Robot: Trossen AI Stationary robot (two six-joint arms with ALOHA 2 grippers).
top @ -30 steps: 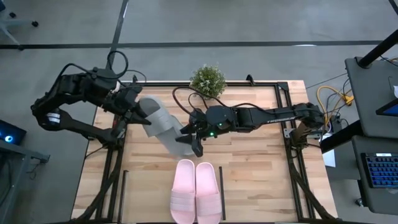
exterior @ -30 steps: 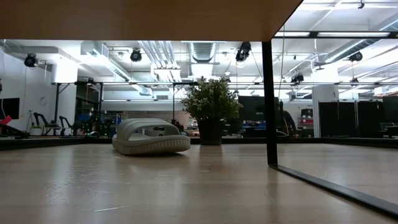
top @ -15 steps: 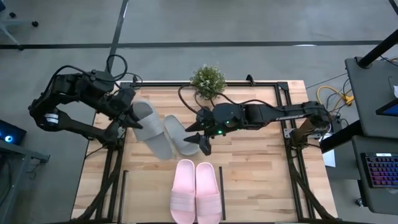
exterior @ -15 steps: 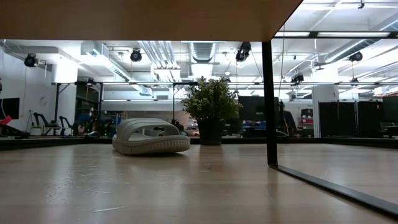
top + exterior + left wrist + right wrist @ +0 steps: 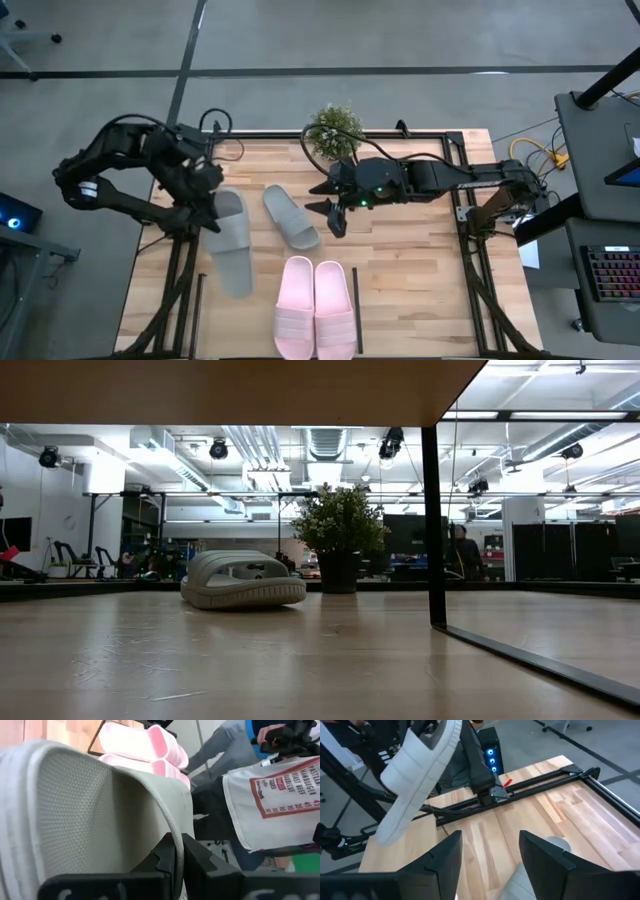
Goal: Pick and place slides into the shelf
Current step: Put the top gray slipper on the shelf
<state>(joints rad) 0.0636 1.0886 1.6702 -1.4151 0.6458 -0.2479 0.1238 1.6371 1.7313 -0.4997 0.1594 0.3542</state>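
My left gripper is shut on one grey-green slide, held in the air over the table's left part; the right wrist view shows this slide tilted. The second grey-green slide lies sole-down on the table. My right gripper hovers open just right of it, touching nothing. The pink pair stands side by side at the near edge between the shelf's black bars. My left gripper pinches the strap edge of the grey-green slide between its two fingers, near the slide's far end. The slide is lifted clear and slants down from the fingers, its free end lowest and toward the table's near edge.
A potted plant stands at the far edge. A thin black upright bar rises on the table, another bar near the held slide's free end. Black frame rails line both table sides. A person in a printed white shirt stands beyond the table.
My left gripper has carried its slide off the other one, toward the table's left and near edge, swinging it until its length points at the near edge. The second slide stayed on the table. My right gripper has drawn back a little toward the right and far edge.
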